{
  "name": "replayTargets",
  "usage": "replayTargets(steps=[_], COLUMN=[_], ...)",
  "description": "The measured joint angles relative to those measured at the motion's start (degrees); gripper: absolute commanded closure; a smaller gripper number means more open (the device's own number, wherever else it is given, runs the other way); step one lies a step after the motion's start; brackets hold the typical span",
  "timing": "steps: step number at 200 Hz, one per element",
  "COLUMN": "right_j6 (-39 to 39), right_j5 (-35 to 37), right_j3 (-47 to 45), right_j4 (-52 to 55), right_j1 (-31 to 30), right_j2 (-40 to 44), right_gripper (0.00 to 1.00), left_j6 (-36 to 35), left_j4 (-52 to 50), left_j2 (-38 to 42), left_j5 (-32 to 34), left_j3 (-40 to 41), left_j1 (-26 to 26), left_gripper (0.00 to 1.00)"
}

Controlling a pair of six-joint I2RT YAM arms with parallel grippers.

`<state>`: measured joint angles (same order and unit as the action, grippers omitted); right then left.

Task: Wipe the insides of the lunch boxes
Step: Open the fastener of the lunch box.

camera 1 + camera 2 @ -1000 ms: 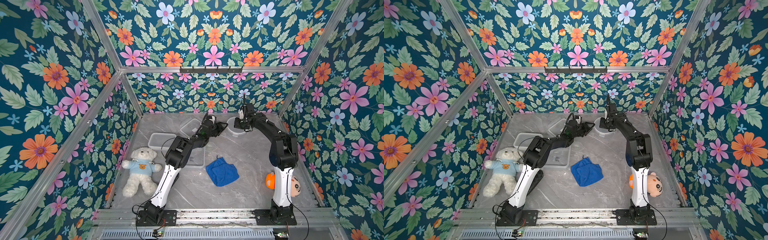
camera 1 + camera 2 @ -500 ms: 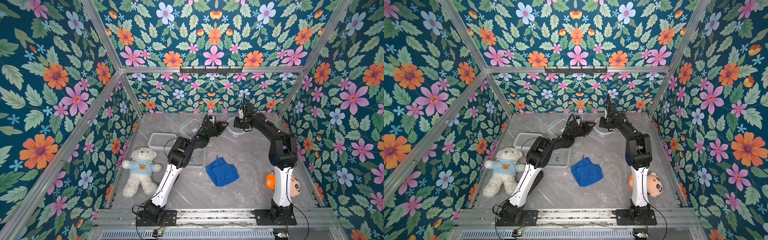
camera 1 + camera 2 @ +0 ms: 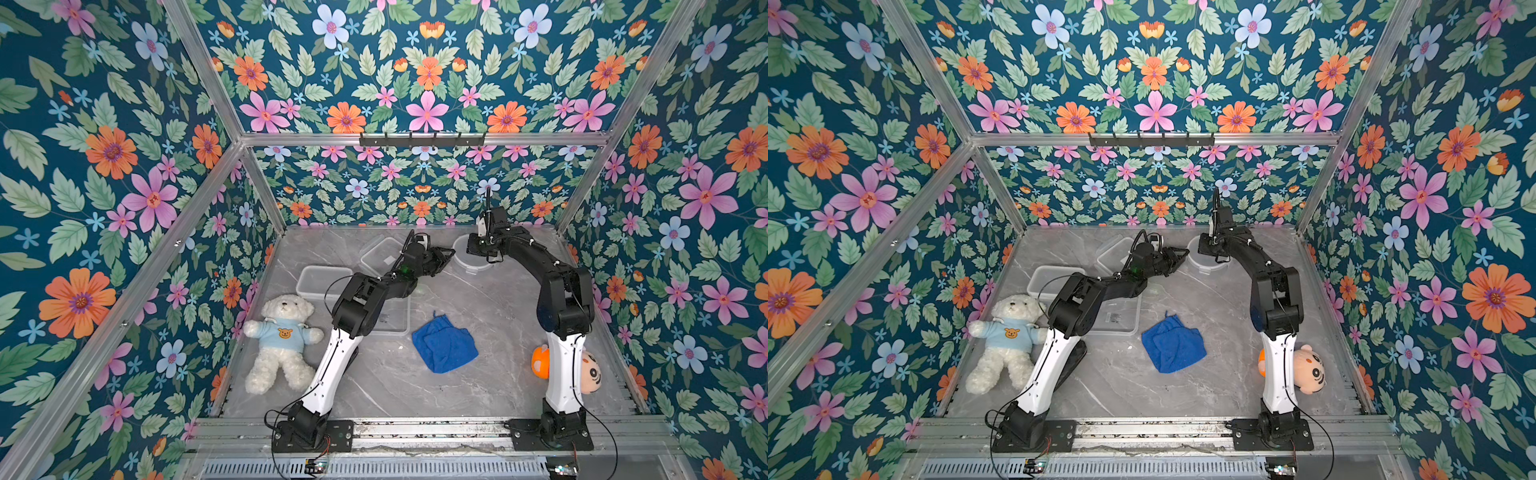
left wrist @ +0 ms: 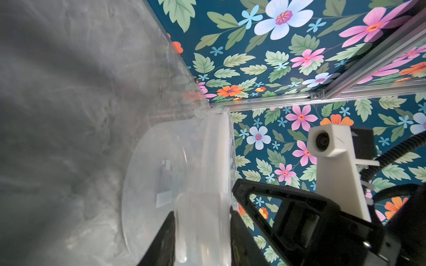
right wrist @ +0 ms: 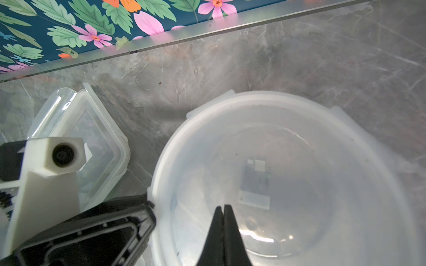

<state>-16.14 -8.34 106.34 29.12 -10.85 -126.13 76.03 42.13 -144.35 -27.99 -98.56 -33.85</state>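
1. Jaws: left gripper (image 4: 201, 214) has narrowed onto a side tab (image 4: 198, 244) of the round clear plastic lunch box (image 5: 265, 97), and both fingers look to touch it. Right gripper (image 5: 222, 207) is pinched fully together, empty, tips over that box's inside.
2. That box sits at the back of the grey marble-look table (image 3: 457, 395). Can't tell if its lid's on.
3. Risk imo: the box is light and slick, so a tug could tip or skid it, or the tab slips out. Grippers are v close and could bump.
4. Crumpled blue cloth (image 3: 444, 343) lies well apart, unheld.
5. Count: 3 boxes incl. the small rectangular clear box (image 3: 320, 286) and the big square clear box (image 3: 395, 316). Then 1 cloth, 1 loose clear lid (image 3: 380, 253) afaict, and 2 plushies: white teddy bear (image 3: 280, 336) and round-faced doll (image 3: 590, 370).
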Motion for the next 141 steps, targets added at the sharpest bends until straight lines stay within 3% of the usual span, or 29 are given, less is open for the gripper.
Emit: replayTargets(steps=[60, 141], right_j6=[0.0, 0.7], right_j5=[0.2, 1.2], right_j3=[0.0, 0.0], right_j4=[-1.0, -2.5], right_j1=[0.0, 0.1], right_j2=[-0.6, -1.4], right_gripper=[1.00, 1.00], left_j6=[-4.2, -20.0], left_j4=[-10.4, -40.0], left_j2=[2.7, 5.7], left_j5=[-0.4, -0.3], left_j3=[-1.4, -11.3], left_j1=[0.1, 0.1], left_gripper=[0.65, 0.60])
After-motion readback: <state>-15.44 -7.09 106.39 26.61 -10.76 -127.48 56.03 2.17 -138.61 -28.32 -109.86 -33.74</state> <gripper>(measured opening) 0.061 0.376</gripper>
